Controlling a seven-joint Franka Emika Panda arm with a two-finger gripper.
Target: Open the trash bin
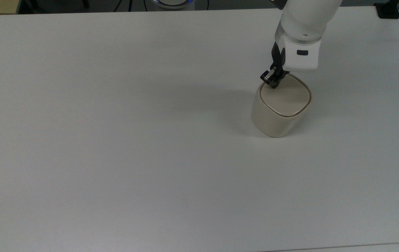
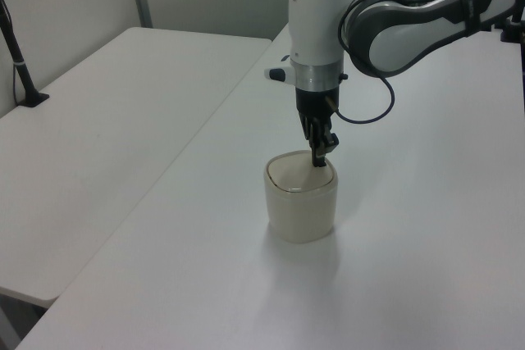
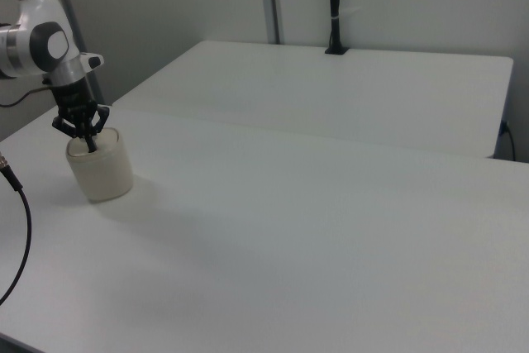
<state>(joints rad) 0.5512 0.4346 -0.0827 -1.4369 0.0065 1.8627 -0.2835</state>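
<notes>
In the top view, the trash bin (image 1: 280, 105) stands upright on the white surface (image 1: 115, 140), toward the top view's right. The gripper (image 1: 272, 82) points down onto the lid's corner at the top view's upper left, its jaws drawn together with nothing between them.

In the left view, the gripper (image 2: 320, 160) touches the far edge of the trash bin (image 2: 301, 202) lid, the arm (image 2: 385, 22) reaching in from the left view's right.

In the right view, the trash bin (image 3: 100, 167) sits at the right view's left, the gripper (image 3: 89, 146) pressed onto its top.
</notes>
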